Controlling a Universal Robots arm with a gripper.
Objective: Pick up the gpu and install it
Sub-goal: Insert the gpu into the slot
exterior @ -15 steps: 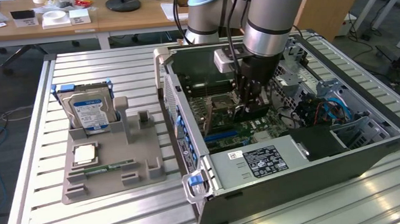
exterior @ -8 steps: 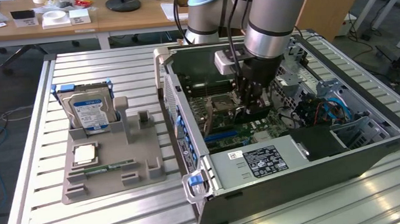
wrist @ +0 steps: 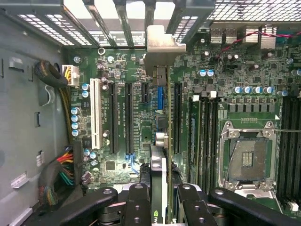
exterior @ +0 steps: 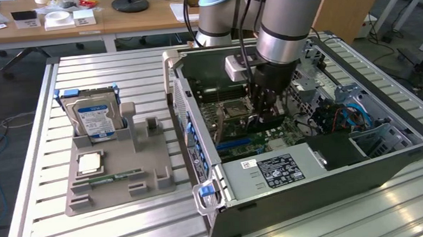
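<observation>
One slatted metal table [exterior: 130,231] carries the case and the parts beside it. On it the open computer case [exterior: 330,172] lies on its side, and the arm [exterior: 286,22] reaches down into it over the green motherboard [wrist: 122,117]. On the exterior view's left sits a grey tray [exterior: 114,195] with the blue-labelled hard drive [exterior: 94,116] standing upright and the memory stick [exterior: 113,177] lying flat. Your gripper [wrist: 160,200] pinches the gpu [wrist: 162,141] between its two fingers [wrist: 138,202]. The card stands on edge over the expansion slots [wrist: 128,117], its silvery bracket [wrist: 162,44] toward the case's vented rear wall. Whether it sits in a slot, you cannot tell.
</observation>
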